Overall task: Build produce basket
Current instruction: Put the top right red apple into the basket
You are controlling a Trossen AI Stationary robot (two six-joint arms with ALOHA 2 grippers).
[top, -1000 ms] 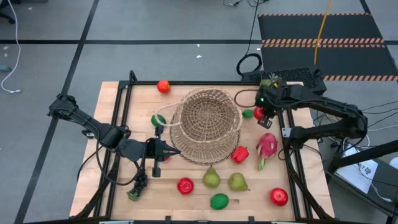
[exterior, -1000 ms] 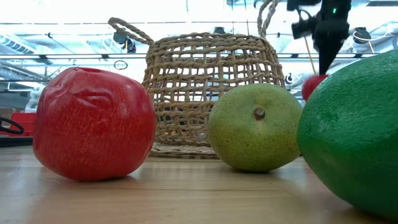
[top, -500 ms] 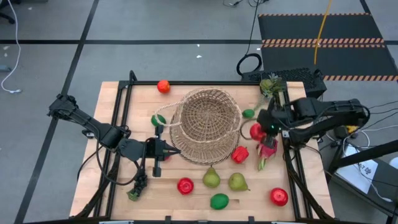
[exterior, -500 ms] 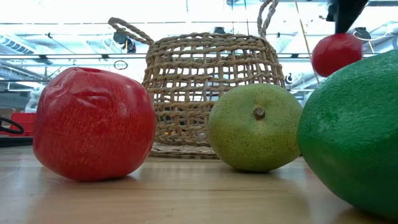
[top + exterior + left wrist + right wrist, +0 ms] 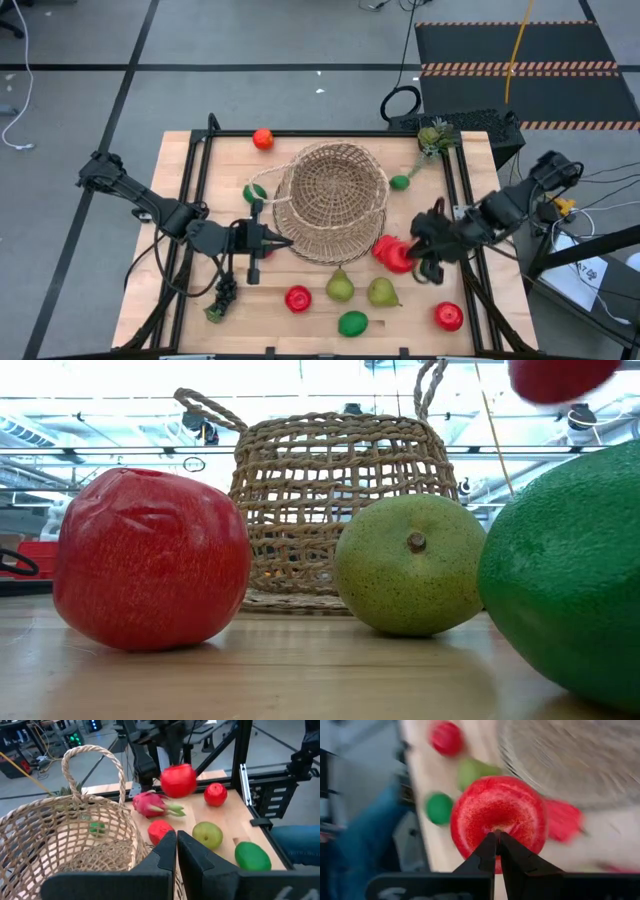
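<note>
A grey tiled floor with dark seams surrounds the wooden table (image 5: pixel 180 190), and black mats with striped edges lie beyond its far right corner. The woven basket (image 5: pixel 330 200) stands near the table's middle; in the high view its inside shows only bare wicker, with no fruit in it.

The right end effector (image 5: pixel 412 252) hangs above the table just right of the basket, its fingers pinched together on the stem end of a red round fruit (image 5: pixel 397 258), which is lifted clear of the wood; in the low view it shows high up, to the right of the basket. The held fruit sits just outside the basket's right rim, not over its opening.

The left end effector (image 5: pixel 268 240) rests at the basket's left side with its fingers pressed together and nothing between them; whether they touch the wicker cannot be told.

In front of the basket lie two green pears (image 5: pixel 340 287), a red apple (image 5: pixel 298 298) and a green lime (image 5: pixel 352 323). A red fruit (image 5: pixel 449 316) lies farther right of these. A small red-orange fruit (image 5: pixel 263 138) sits behind the basket to its left, and dark grapes (image 5: pixel 222 298) lie well left of the pears.
</note>
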